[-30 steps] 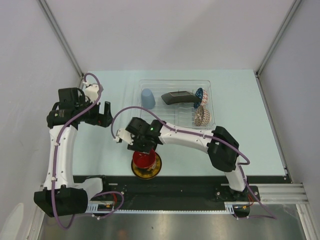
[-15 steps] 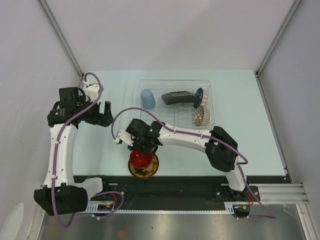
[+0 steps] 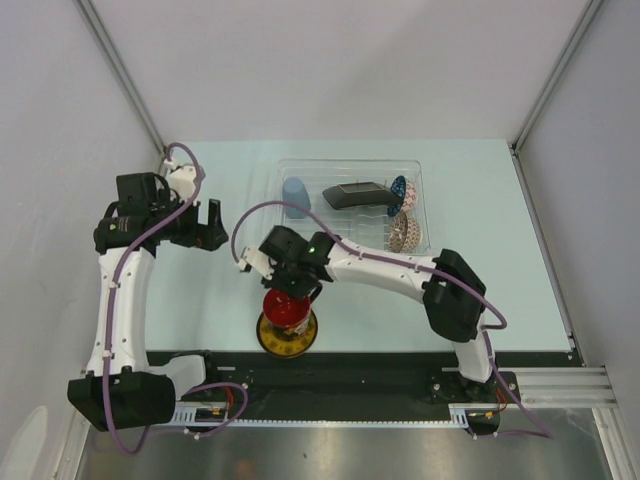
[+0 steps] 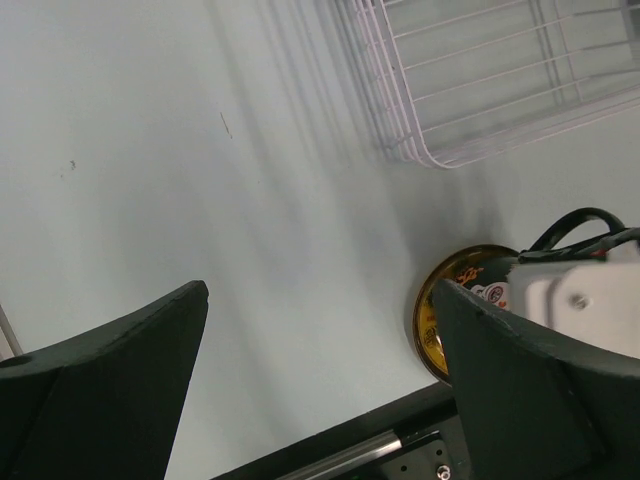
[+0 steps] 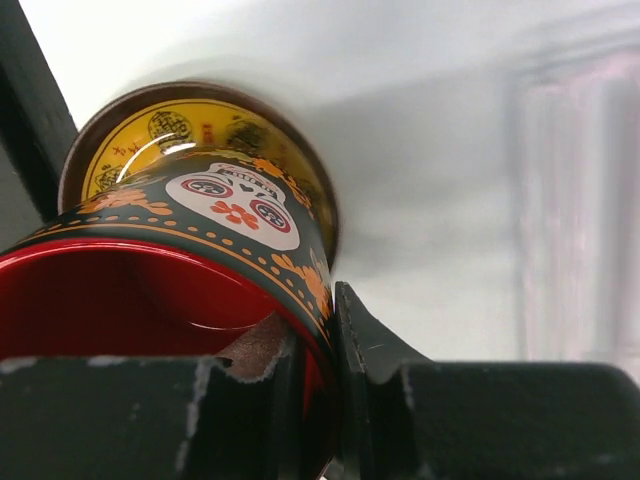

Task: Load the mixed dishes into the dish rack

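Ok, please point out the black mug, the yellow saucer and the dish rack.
black mug point(image 5: 235, 205): right wrist view, outer wall, on the white print.
yellow saucer point(image 5: 203, 113): right wrist view, yellow face behind the mug.
dish rack point(image 3: 345, 228): top view, bare ribbed floor.

A glossy glazed finish is shown on the black mug point(image 5: 240, 215), shiny red inside, and on the yellow saucer point(image 5: 150, 125). The dish rack point(image 4: 470, 100) is seen as clear plastic, the table point(image 4: 150, 150) as smooth and matt.
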Robot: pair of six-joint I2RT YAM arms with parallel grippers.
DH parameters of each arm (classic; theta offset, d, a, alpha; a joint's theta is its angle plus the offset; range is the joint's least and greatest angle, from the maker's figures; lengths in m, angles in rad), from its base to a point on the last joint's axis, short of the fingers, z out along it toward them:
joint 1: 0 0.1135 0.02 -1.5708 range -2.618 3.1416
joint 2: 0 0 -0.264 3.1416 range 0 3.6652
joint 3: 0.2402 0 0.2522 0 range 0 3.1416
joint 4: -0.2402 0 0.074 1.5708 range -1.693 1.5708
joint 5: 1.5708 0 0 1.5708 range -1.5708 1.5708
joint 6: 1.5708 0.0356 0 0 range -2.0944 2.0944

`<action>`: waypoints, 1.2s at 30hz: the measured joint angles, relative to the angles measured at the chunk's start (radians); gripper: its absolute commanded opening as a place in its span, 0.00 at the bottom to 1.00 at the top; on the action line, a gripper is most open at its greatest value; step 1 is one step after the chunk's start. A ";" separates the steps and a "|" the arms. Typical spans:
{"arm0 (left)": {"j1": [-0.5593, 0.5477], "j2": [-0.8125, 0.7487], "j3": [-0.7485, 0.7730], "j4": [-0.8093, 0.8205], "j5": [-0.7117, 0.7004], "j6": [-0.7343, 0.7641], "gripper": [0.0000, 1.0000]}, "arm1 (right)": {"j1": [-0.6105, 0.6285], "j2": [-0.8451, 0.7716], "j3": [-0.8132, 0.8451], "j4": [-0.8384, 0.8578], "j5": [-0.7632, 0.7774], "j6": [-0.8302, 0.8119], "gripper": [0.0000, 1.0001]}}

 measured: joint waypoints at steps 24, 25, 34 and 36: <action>0.034 -0.255 -0.034 0.367 0.447 -0.240 1.00 | -0.609 -0.615 -0.380 0.925 -0.447 1.491 0.00; 0.034 -0.261 -0.064 0.406 0.482 -0.273 1.00 | -0.599 -0.591 -0.396 0.968 -0.451 1.551 0.00; -0.038 -0.278 -0.238 0.671 0.640 -0.510 1.00 | -0.500 -0.442 -0.455 1.194 -0.412 1.864 0.00; -0.072 -0.289 -0.260 0.703 0.642 -0.535 1.00 | -0.478 -0.426 -0.455 1.245 -0.407 1.896 0.00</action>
